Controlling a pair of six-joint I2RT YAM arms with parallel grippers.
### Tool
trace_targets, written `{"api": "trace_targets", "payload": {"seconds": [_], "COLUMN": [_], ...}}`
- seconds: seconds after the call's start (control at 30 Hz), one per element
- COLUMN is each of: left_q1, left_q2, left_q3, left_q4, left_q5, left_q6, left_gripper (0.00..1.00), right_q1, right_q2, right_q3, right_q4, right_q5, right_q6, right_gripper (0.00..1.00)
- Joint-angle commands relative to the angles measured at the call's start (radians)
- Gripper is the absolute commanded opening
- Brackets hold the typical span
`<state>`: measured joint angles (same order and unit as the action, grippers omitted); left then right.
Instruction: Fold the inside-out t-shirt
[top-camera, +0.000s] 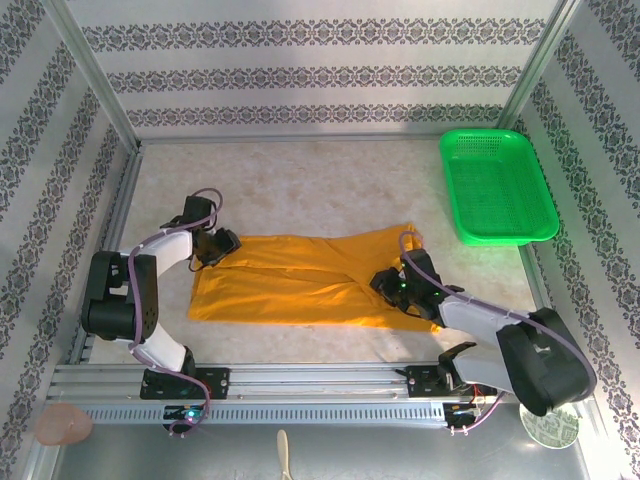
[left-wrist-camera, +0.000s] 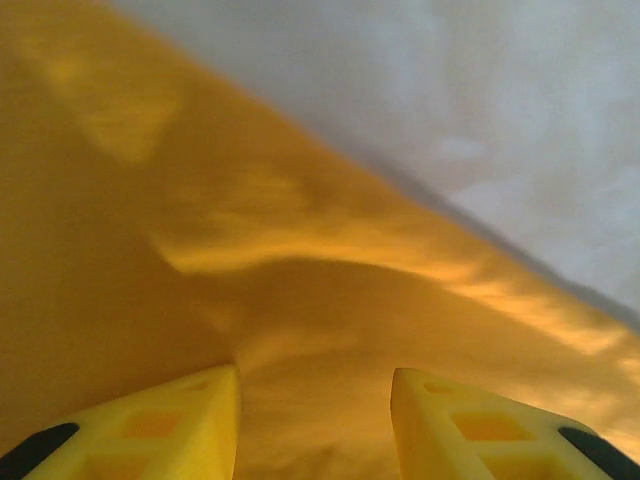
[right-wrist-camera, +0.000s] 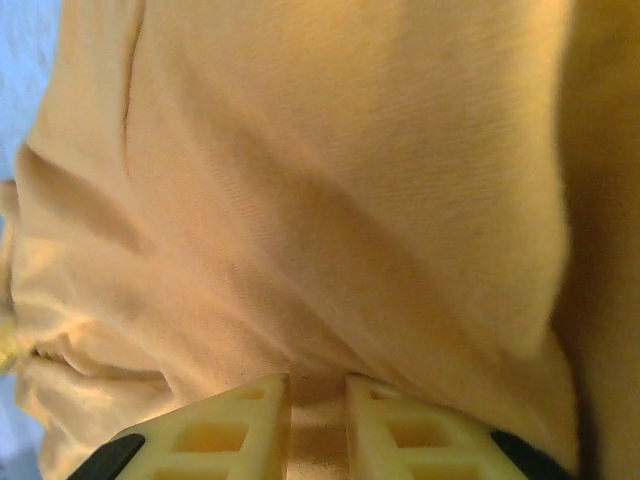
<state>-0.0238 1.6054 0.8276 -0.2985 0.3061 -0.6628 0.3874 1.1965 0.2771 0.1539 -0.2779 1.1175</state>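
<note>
The inside-out t-shirt (top-camera: 300, 275) is mustard-orange and lies folded into a long band across the middle of the table. My left gripper (top-camera: 225, 243) is at the band's upper left corner. In the left wrist view its yellow fingers (left-wrist-camera: 200, 420) stand apart, with a raised hump of the t-shirt (left-wrist-camera: 310, 330) ahead of them, and it holds nothing. My right gripper (top-camera: 392, 285) sits on the band's right part. Its fingers (right-wrist-camera: 240, 425) stand close together with the t-shirt (right-wrist-camera: 330, 230) lying beneath them. The print and label are hidden.
A green plastic basket (top-camera: 497, 185) stands at the back right of the table. Patterned walls close in the back and both sides. Bare table surface (top-camera: 300, 190) lies behind the t-shirt, and the metal rail (top-camera: 300, 385) runs along the near edge.
</note>
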Motion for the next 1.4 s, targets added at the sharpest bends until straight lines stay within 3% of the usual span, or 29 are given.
{"api": "trace_targets", "payload": {"seconds": [0.0,0.17,0.3,0.5,0.57,0.7,0.97,1.13,1.37], "left_q1": [0.033,0.081,0.088,0.058,0.010,-0.175,-0.519,-0.632,-0.707], "left_q2": [0.015,0.091,0.081,-0.038,-0.077,-0.105,0.081,0.231,0.337], "left_q3": [-0.025,0.060,0.159,0.214,0.213,0.207,0.299,0.375,0.419], "left_q4": [0.054,0.019,-0.043,-0.073,-0.064,0.001,0.181,0.275,0.365], "left_q5": [-0.032,-0.035,-0.010,0.082,0.096,0.087,0.087,0.115,0.124], "left_q6": [-0.002,0.063,0.111,0.068,0.032,-0.059,-0.200,-0.273,-0.328], "left_gripper": [0.44,0.44,0.44,0.45,0.46,0.47,0.47,0.47,0.46], "right_q1": [-0.059,-0.199,-0.329,-0.429,-0.441,-0.448,-0.458,-0.465,-0.476], "right_q2": [-0.021,-0.121,-0.221,-0.130,-0.052,0.100,0.161,0.165,0.199], "right_q3": [-0.059,0.046,0.193,0.306,0.322,0.344,0.346,0.332,0.320], "right_q4": [-0.069,-0.186,-0.393,-0.522,-0.512,-0.468,-0.424,-0.419,-0.383], "right_q5": [0.054,-0.052,-0.023,0.013,-0.010,-0.055,-0.061,-0.052,-0.139], "right_q6": [0.058,-0.070,-0.229,-0.447,-0.479,-0.519,-0.540,-0.554,-0.577], "right_gripper": [0.26,0.29,0.31,0.63,0.69,0.74,0.77,0.78,0.78]}}
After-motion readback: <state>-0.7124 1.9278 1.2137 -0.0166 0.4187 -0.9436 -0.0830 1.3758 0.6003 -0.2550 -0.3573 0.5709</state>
